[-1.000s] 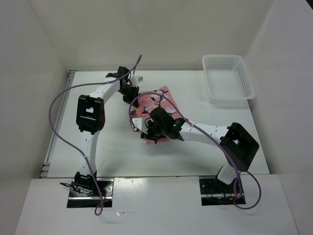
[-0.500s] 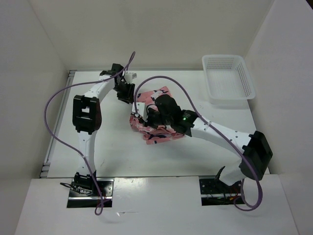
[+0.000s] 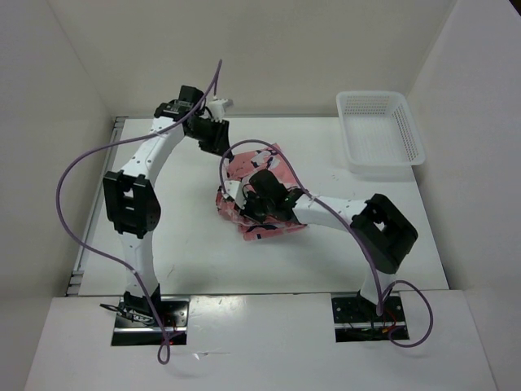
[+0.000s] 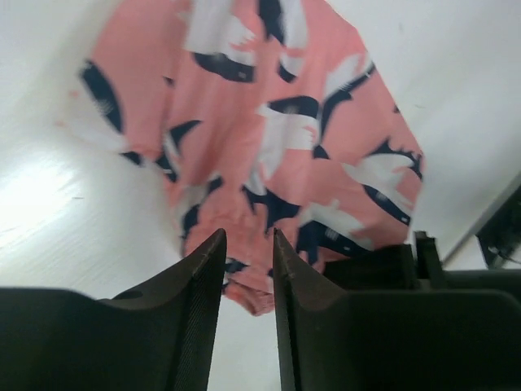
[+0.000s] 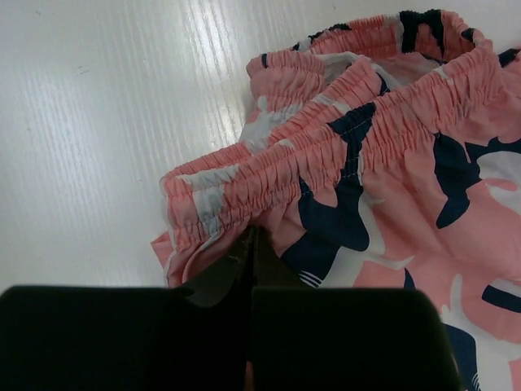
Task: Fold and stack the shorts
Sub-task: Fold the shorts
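1. Now the shorts (image 3: 262, 161) are lying crumpled mid-bench, nearer the far edge.
2. Left gripper (image 4: 248, 240) is hovering above them, jaws slightly parted.
3. Right gripper (image 5: 251, 236) is pressing its closed tips against the waistband (image 5: 342, 155) fold.

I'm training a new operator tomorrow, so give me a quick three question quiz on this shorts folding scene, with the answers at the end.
1. True or false: the left gripper is clamped on the shorts.
2. Pick one: the white mesh basket is A) upright and empty at the far right, B) full of folded clothes, C) tipped upside down.
3. Fill in the blank: the right gripper is shut at the shorts' elastic ___.

Key: 1 false, its jaws stand a little apart above the cloth with nothing between them; 2 A; 3 waistband.
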Controlling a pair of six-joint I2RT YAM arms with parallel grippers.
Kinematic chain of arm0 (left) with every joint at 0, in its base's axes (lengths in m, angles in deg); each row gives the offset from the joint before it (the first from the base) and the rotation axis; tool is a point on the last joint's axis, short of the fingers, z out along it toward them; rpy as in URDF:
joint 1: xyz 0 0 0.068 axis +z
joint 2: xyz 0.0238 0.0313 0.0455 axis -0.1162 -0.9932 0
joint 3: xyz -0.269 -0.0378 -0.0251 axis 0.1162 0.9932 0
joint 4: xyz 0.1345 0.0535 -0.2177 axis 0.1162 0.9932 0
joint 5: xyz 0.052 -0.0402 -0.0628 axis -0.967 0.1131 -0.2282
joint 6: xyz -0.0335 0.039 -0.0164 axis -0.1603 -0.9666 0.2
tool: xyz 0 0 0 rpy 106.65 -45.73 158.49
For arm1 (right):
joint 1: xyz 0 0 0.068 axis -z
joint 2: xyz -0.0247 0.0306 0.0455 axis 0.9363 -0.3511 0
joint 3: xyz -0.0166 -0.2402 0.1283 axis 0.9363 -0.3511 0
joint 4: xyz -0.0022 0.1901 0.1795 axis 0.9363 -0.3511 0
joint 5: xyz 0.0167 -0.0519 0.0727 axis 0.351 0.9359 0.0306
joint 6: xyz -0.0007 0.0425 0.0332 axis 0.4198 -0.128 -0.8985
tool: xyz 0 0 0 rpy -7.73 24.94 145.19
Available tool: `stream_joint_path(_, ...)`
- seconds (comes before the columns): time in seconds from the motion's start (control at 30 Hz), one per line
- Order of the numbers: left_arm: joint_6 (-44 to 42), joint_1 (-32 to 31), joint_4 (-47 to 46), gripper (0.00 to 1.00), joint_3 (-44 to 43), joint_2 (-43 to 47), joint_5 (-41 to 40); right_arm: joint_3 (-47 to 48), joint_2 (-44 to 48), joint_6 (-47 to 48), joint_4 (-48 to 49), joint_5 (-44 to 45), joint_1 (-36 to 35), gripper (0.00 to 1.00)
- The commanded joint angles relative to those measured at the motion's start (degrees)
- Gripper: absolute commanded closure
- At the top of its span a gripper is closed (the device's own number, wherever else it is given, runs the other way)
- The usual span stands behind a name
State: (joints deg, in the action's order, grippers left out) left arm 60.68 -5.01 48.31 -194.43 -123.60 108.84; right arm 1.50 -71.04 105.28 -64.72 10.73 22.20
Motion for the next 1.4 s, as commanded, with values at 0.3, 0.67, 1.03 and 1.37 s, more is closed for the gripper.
stream_joint_path(0.3, -0.25, -2.20, 5.98, 0.67, 1.99, -13.68, 10.96, -0.51, -5.87, -4.13, 9.86, 0.92, -0.31, 1.00)
stream_joint_path(0.67, -0.25, -2.20, -2.63, 0.68, 0.67, -17.03, -7.93, 6.98, -12.91, -2.72, -1.56, 2.59, -2.50, 0.95)
stream_joint_path(1.03, -0.25, -2.20, -4.40, 0.66, -2.23, -16.94, -9.77, 9.25, -1.15, -4.03, -10.53, 0.04, -3.64, 0.83)
stream_joint_path(1.37, -0.25, -2.73, -4.92, 0.66, -4.51, -17.56, -10.92, 2.77, 9.68, -9.23, -17.04, 6.36, 4.52, 0.84)
